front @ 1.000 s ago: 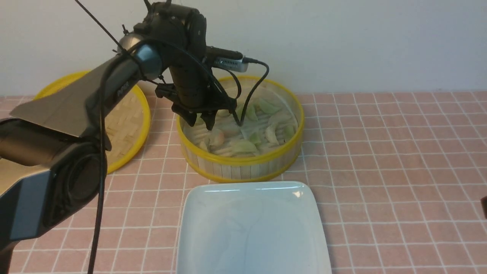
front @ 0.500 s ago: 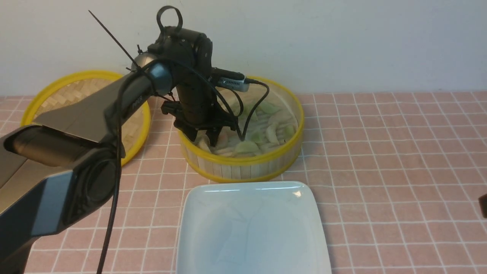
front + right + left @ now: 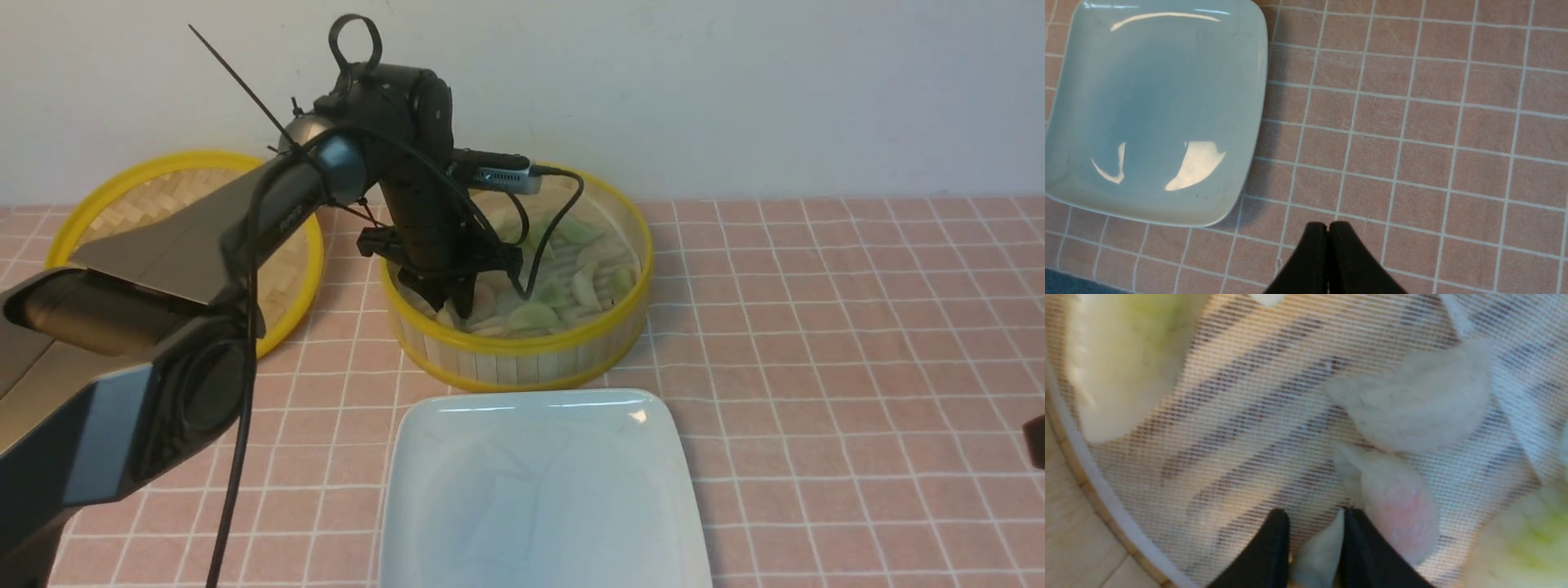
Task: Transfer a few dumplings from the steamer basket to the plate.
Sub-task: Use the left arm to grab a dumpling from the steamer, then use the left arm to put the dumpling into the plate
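Between left claw fingers, inside round yellow-rimmed bamboo steamer basket: clamping small off-white crescent dumpling, apparently readying transfer to glossy pale-blue square plate lying camera-side of claw. Parking right claw clenched, empty.

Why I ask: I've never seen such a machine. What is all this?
It's a robot with two arms, each ending in a gripper. The wide picture looks forward from between the arms; the other two come from cameras on the wrists. On the pink tiled table sit a steamer basket of dumplings, a woven lid beside it, and an empty plate. The left gripper is down in the basket, pinching a pale dumpling. The right gripper, shut and empty, hangs by the plate.
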{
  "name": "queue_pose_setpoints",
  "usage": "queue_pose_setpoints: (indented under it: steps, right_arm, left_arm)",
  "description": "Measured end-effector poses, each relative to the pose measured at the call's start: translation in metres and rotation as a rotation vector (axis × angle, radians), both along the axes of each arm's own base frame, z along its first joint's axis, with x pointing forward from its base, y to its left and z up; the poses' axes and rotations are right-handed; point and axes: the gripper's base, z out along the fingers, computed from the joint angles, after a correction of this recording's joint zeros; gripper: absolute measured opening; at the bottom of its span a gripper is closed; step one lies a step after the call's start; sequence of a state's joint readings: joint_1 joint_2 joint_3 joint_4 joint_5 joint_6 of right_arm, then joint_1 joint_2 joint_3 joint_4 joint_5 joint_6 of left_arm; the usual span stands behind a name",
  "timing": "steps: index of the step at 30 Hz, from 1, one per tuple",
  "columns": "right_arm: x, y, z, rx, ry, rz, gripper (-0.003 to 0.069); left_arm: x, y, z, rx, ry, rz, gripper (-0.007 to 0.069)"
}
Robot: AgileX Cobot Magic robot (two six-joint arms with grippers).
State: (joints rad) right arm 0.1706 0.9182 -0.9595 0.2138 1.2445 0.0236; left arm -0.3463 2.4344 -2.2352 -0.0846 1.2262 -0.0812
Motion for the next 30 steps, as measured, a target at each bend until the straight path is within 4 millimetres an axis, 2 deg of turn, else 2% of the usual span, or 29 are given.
queue_pose_setpoints:
  steps: [2, 4, 5, 6, 8, 10, 11, 12, 13, 15, 20, 23, 24, 26, 28, 30]
  right_arm:
    - [0.0, 0.0, 0.0, -0.001, -0.001, 0.005, -0.0007]
    - [0.0, 0.0, 0.0, -0.002, -0.003, 0.011, -0.0007]
    - [0.0, 0.0, 0.0, -0.003, -0.003, 0.013, -0.0006]
    - [0.0, 0.0, 0.0, -0.007, -0.006, 0.02, -0.0006]
    - [0.0, 0.001, 0.0, -0.002, -0.004, 0.015, -0.0006]
    - [0.0, 0.001, 0.0, 0.002, -0.003, 0.016, -0.0006]
    - [0.0, 0.001, 0.0, 0.003, -0.003, 0.016, -0.0005]
    - [0.0, 0.001, 0.0, 0.001, -0.004, 0.021, -0.0004]
    - [0.0, 0.001, 0.0, 0.002, -0.004, 0.021, -0.0004]
    - [0.0, 0.002, 0.0, 0.011, -0.001, 0.017, -0.0004]
    - [0.0, 0.002, 0.001, 0.015, -0.011, 0.021, -0.0002]
    - [0.001, 0.002, 0.001, 0.017, -0.019, 0.019, -0.0001]
    - [0.001, 0.002, 0.001, 0.017, -0.019, 0.019, -0.0001]
    - [0.002, 0.002, 0.002, 0.015, -0.031, 0.025, -0.0001]
    - [0.002, 0.002, 0.002, 0.014, -0.037, 0.027, -0.0001]
    - [0.003, 0.002, 0.002, 0.013, -0.045, 0.029, -0.0001]
  left_arm:
    - [-0.002, 0.001, 0.012, -0.008, -0.017, -0.009, 0.0141]
    - [-0.009, 0.002, 0.047, -0.036, -0.079, -0.013, 0.0141]
    - [-0.012, 0.002, 0.058, -0.047, -0.096, -0.014, 0.0141]
    - [-0.019, 0.003, 0.078, -0.064, -0.128, -0.016, 0.0141]
    - [-0.037, 0.004, 0.107, -0.08, -0.162, -0.026, 0.0141]
    - [-0.057, 0.003, 0.126, -0.086, -0.171, -0.044, 0.0141]
    - [-0.065, 0.002, 0.126, -0.08, -0.153, -0.052, 0.0141]
    - [-0.084, -0.001, 0.131, -0.077, -0.138, -0.076, 0.0141]
    - [-0.087, -0.002, 0.127, -0.07, -0.119, -0.08, 0.0141]
    - [-0.121, -0.013, 0.118, -0.045, -0.05, -0.137, 0.0141]
    - [-0.177, -0.039, 0.057, 0.043, 0.165, -0.256, 0.0141]
    - [-0.185, -0.05, 0.028, 0.068, 0.202, -0.289, 0.0141]
    - [-0.185, -0.05, 0.028, 0.068, 0.202, -0.289, 0.0141]
    - [-0.182, -0.055, 0.012, 0.079, 0.212, -0.298, 0.0143]
    - [-0.181, -0.057, 0.004, 0.085, 0.222, -0.298, 0.0168]
    - [-0.18, -0.057, -0.001, 0.093, 0.236, -0.299, 0.024]
